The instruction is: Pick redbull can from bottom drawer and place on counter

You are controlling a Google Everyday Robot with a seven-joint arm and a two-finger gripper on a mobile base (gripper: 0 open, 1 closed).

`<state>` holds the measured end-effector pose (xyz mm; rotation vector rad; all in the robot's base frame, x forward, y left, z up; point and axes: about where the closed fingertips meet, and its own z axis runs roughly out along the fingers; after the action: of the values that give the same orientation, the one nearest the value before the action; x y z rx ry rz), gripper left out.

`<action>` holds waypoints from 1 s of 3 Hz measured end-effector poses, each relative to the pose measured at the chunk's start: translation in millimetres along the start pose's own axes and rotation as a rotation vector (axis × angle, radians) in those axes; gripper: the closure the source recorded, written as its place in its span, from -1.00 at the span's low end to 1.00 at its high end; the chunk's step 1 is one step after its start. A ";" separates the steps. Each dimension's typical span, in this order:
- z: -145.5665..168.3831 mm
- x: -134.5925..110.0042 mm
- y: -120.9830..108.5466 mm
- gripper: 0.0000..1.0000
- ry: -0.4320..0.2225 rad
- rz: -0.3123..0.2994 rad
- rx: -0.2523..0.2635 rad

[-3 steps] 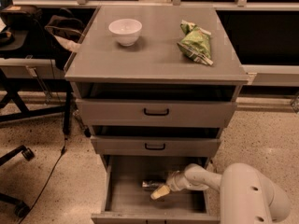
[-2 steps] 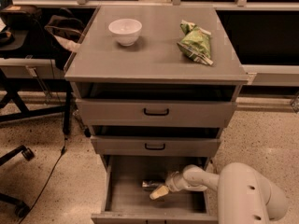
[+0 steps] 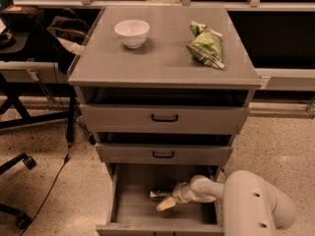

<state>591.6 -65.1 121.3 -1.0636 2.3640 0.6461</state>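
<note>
The bottom drawer [image 3: 129, 211] is pulled open at the foot of the grey cabinet. The redbull can [image 3: 157, 194], small and silvery, lies on its side near the middle of the drawer floor. My gripper [image 3: 165, 201] reaches in from the right and sits right at the can's near side, with a tan tip pointing down-left just below it. My white arm [image 3: 256, 205] fills the lower right corner. The counter [image 3: 162, 58] on top of the cabinet is flat and grey.
On the counter stand a white bowl [image 3: 132, 32] at the back left and a green snack bag [image 3: 205, 44] at the back right. Two shallower drawers with black handles [image 3: 164, 118] hang slightly open above. Chair legs and cables [image 3: 29, 166] lie on the floor to the left.
My arm's big white link has crept slightly left towards the drawer. The gripper and the can stay almost where they were.
</note>
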 end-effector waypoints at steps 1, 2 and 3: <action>0.0 0.0 0.0 -0.62 0.000 0.000 0.000; 0.1 0.0 0.1 -0.15 0.000 0.000 0.000; 0.1 0.0 0.1 0.31 0.000 0.000 0.000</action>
<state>591.5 -65.0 121.2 -1.0637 2.3641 0.6463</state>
